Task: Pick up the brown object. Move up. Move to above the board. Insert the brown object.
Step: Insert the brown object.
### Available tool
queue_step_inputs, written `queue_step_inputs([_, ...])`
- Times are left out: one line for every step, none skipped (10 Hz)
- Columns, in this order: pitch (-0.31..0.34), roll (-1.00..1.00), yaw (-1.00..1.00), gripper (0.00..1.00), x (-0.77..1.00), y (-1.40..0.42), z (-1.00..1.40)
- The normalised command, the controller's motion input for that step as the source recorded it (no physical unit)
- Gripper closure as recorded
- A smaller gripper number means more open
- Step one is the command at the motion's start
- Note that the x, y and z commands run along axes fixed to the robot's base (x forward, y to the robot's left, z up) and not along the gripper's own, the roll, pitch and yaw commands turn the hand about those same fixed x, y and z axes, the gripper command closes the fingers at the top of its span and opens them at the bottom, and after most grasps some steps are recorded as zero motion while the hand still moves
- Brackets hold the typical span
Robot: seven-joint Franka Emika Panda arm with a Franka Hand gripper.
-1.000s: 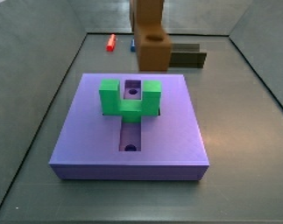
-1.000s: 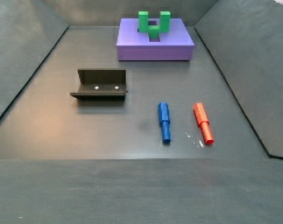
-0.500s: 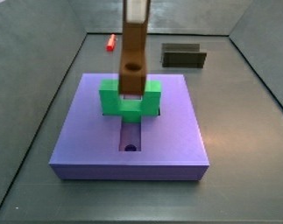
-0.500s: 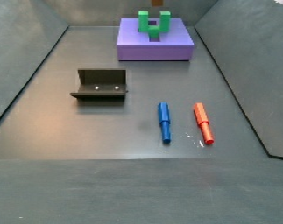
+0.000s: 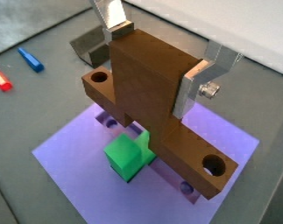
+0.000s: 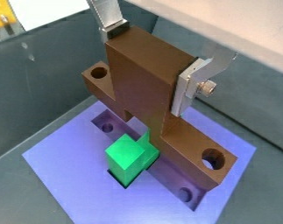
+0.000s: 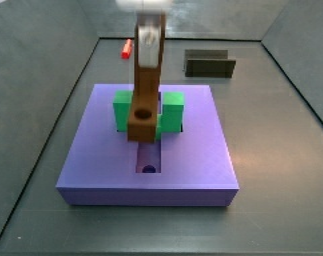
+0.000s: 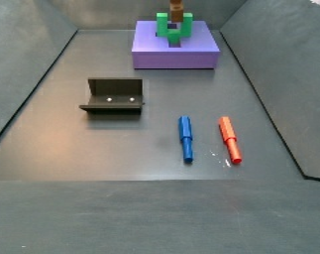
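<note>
Item: brown object (image 7: 145, 95), gripped by pincer (image 5: 167, 57) w/ plates clamped on its raised block, has dropped vs 0.5 s ago, now hanging upright over board (image 7: 191, 160) groove, lower end betw. arms of green block (image 7: 168, 112); insertion likely underway, not yet seated.

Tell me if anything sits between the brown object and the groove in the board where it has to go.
Yes. The tool holds the brown object above the board, and a green U-shaped block stands on the groove right beneath it. Whether the brown object is meant to fit through it, I cannot tell.
</note>
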Motion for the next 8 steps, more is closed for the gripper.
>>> queue_step_inputs([0.000, 0.10, -0.07, 1.00, 0.00, 0.00, -0.40])
queue_step_inputs([0.000, 0.11, -0.02, 1.00, 0.00, 0.00, -0.35])
queue_step_inputs([0.000, 0.10, 0.00, 1.00, -0.08, 0.09, -0.29])
queue_step_inputs([0.000, 0.04, 0.00, 1.00, 0.00, 0.03, -0.34])
queue_step_inputs([0.000, 0.00, 0.00, 1.00, 0.00, 0.06, -0.39])
queue_step_inputs([0.000, 0.00, 0.01, 1.00, 0.00, 0.06, -0.37])
queue_step_inputs([-0.007, -0.01, 0.05, 1.00, 0.01, 0.00, -0.33])
queue_step_inputs([0.000, -0.03, 0.03, 1.00, 0.06, 0.00, -0.28])
